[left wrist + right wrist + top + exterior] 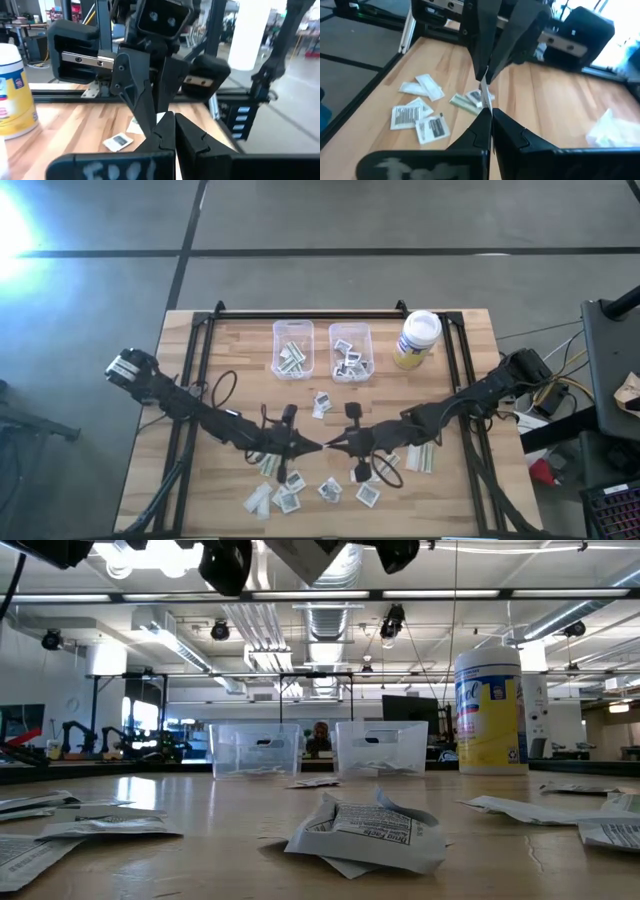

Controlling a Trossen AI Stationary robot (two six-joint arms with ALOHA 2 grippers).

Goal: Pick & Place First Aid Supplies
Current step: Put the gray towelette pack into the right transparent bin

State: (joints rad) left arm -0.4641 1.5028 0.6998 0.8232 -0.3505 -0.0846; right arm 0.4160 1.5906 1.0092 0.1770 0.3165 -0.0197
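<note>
My two grippers meet tip to tip over the middle of the table, the left gripper (316,447) coming from the left and the right gripper (330,446) from the right. Both are shut on one small white packet (485,97), which is clear of the table. Several more first aid packets (322,404) lie flat on the wood below and around them, at the near side (290,500), to the right (420,457) and just beyond the grippers. Two clear bins (293,348) (350,352) at the far side hold some packets. My left gripper pinches one end of the packet (161,118) between its two fingers, reaching about level from the table's left. The packet is lifted clear and spans the short gap to the other gripper. My right gripper pinches the opposite end (489,108) between its two fingers, slanting slightly down from the table's right. The packet shows edge-on between both pairs of fingertips.
A yellow jar with a white lid (417,338) stands at the far right, beside the bins. A crumpled packet (365,830) lies close to the low camera. Black frame rails run along the table's left, right and far edges.
</note>
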